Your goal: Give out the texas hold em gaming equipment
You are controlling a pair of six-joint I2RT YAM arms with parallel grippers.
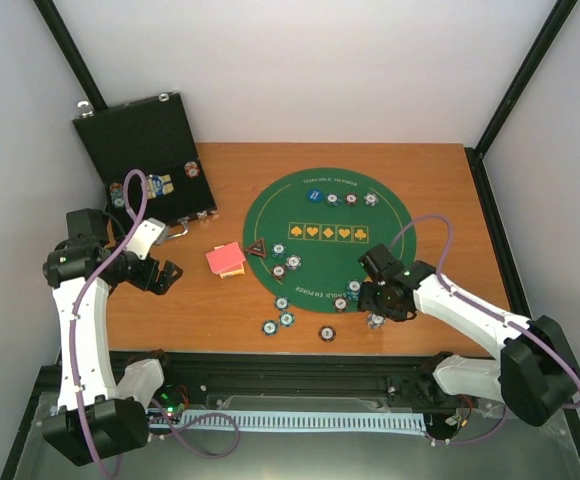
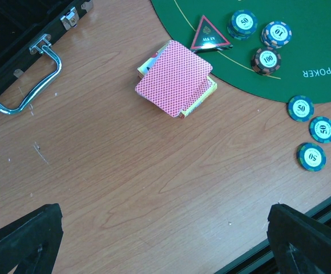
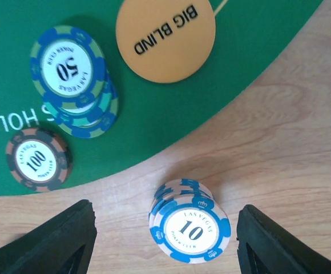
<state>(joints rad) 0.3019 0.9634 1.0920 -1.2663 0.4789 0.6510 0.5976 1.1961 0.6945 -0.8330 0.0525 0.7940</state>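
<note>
1. Your right tool [image 3: 166, 242] stands partly open and grips nothing. Its black fingers [image 3: 51, 242] flank a short stack of 10 chips [image 3: 189, 228] without touching it.
2. Those chips are round, blue and white with striped edges. They are stacked slightly askew on the wood-grain counter [image 3: 291, 142], just off the felt.
3. Ahead of that tool spreads the green felt mat [image 3: 154, 125]. Straight ahead on it lies a smooth, flat orange button [image 3: 165, 39] printed BIG BLIND.
4. Ahead and to the tool's left leans a stack of teal-and-blue 50 chips [image 3: 74, 77]. Nearer on that side sits a brown-and-black 100 chip [image 3: 38, 161].
5. Your left tool [image 2: 165, 245] is spread wide and holds nothing, above the wood counter.
6. Ahead of it, a loose pile of red-backed cards [image 2: 174, 77] with a fine lattice pattern lies on the wood. Just beyond them, the black, red-edged triangle marker [image 2: 209, 35] rests at the mat's rim.
7. Ahead and to its left lies a shiny metal handle [image 2: 23, 80] on the black case.
</note>
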